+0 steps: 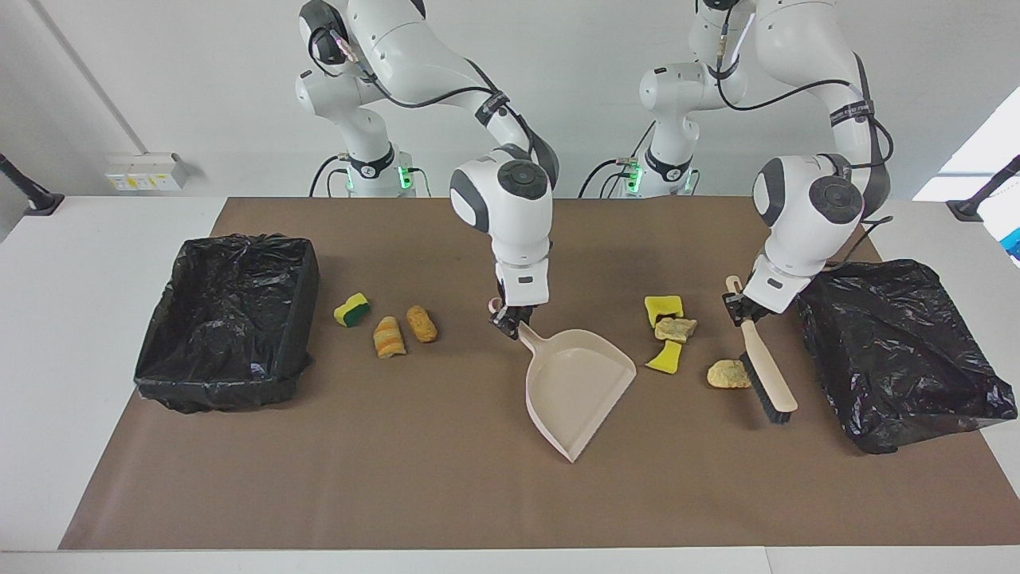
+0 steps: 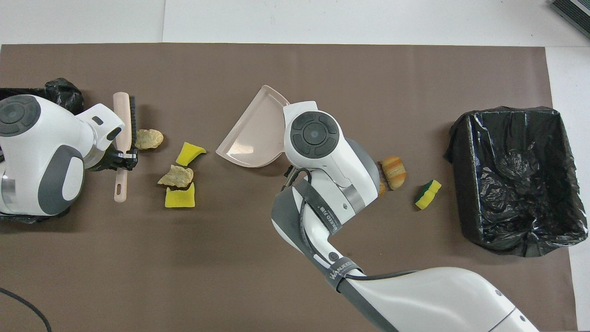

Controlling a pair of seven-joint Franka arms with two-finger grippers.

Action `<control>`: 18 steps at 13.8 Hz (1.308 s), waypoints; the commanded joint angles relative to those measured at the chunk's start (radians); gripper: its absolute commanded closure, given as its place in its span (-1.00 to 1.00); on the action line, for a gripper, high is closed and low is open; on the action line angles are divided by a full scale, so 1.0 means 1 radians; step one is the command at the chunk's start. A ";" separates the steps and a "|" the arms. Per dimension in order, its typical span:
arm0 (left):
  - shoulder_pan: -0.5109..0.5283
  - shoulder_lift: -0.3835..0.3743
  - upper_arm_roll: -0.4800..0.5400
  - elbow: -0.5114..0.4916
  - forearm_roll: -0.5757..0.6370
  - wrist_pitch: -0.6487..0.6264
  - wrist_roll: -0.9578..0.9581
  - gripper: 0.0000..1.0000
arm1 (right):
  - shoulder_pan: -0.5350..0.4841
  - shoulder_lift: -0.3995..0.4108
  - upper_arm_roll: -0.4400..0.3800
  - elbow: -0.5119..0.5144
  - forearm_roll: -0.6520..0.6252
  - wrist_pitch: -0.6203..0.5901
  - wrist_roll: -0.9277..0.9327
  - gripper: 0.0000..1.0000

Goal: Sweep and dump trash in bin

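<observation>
- You see the surface (image 1: pixel 96 335) covered by a brown mat (image 1: pixel 446 486).
- Two bins with black bags stand on the mat. The open bin (image 1: pixel 227 319) is at the right arm's end; the other bin (image 1: pixel 900 351) is at the left arm's end, and its bag looks crumpled over it.
- The dustpan (image 1: pixel 578 387) lies in the middle of the mat, its mouth turned toward the left arm's end and away from the robots.
- The right end effector (image 1: pixel 508 317) is pressed together on the dustpan's handle, at the end nearer to the robots.
- The brush (image 1: pixel 765 363) lies slanted between the trash and the crumpled bin, bristles toward the trash.
- The left end effector (image 1: pixel 739 307) is pinching the brush's handle at the end nearer to the bristles.
- The trash is in two groups, all of it on the mat and none in the dustpan.
- Between dustpan and brush you find four pieces: a yellow sponge (image 1: pixel 663 306), a pale chunk (image 1: pixel 676 328) touching it, a yellow wedge (image 1: pixel 665 358) just beside the dustpan's mouth, and a cream lump (image 1: pixel 728 374) just beside the bristles.
- Between the dustpan's handle and the open bin you find three pieces: a tan lump (image 1: pixel 421 323), a striped lump (image 1: pixel 388 337) beside it, and a yellow-green sponge (image 1: pixel 351 309) nearest to the bin.
</observation>
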 commanded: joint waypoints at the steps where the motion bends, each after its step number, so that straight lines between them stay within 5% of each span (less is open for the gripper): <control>1: -0.017 -0.004 0.002 0.012 0.006 -0.023 0.011 1.00 | -0.040 -0.030 0.012 -0.047 0.039 -0.004 -0.328 1.00; 6: -0.055 -0.058 -0.004 -0.076 0.003 -0.081 -0.091 1.00 | -0.066 -0.055 0.012 -0.089 0.070 -0.065 -0.711 1.00; 18: -0.349 -0.115 -0.010 -0.125 -0.241 -0.133 -0.234 1.00 | -0.081 -0.075 0.010 -0.136 0.070 -0.053 -0.737 1.00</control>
